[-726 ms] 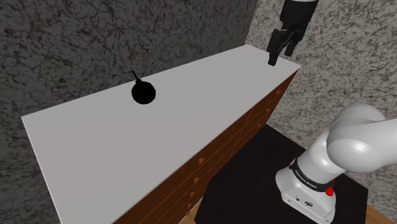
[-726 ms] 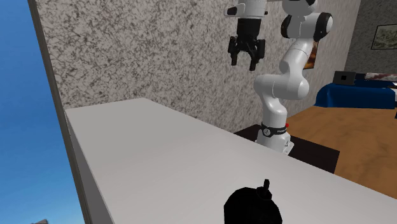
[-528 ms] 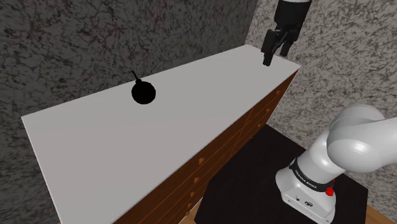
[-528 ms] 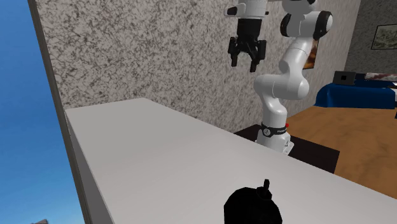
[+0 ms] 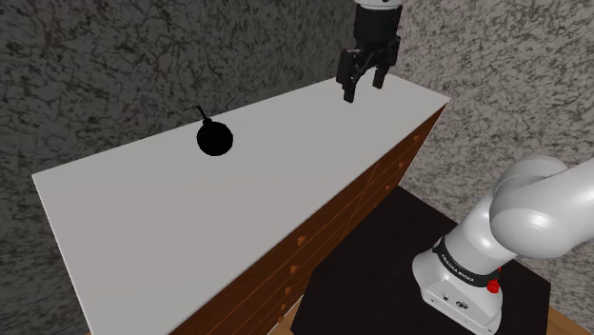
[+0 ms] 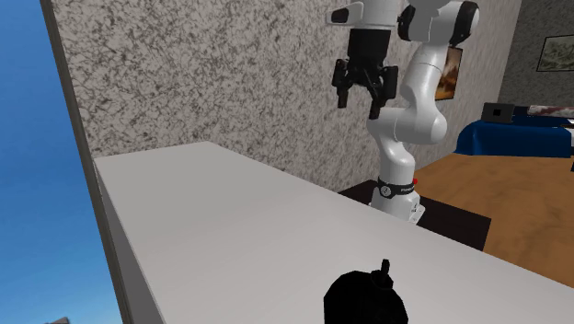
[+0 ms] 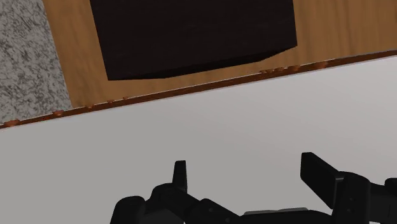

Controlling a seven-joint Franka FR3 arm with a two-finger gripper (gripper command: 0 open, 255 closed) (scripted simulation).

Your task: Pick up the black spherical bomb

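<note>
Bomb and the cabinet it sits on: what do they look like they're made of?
The bomb is flat matte black with no shine or texture, so its material is unclear. The cabinet's top is plain pale grey with no grain, perhaps painted or laminate. Its front is a warm reddish brown, so probably wood, with a dull finish.

The counter (image 5: 171, 219) is overlooked from beside the stand (image 5: 371, 257), set at 5 o'clock. From the opposite long side it is faced closely, with the arm (image 6: 423, 87) at 1 o'clock. Its edge is seen from above in the wrist view.
</note>
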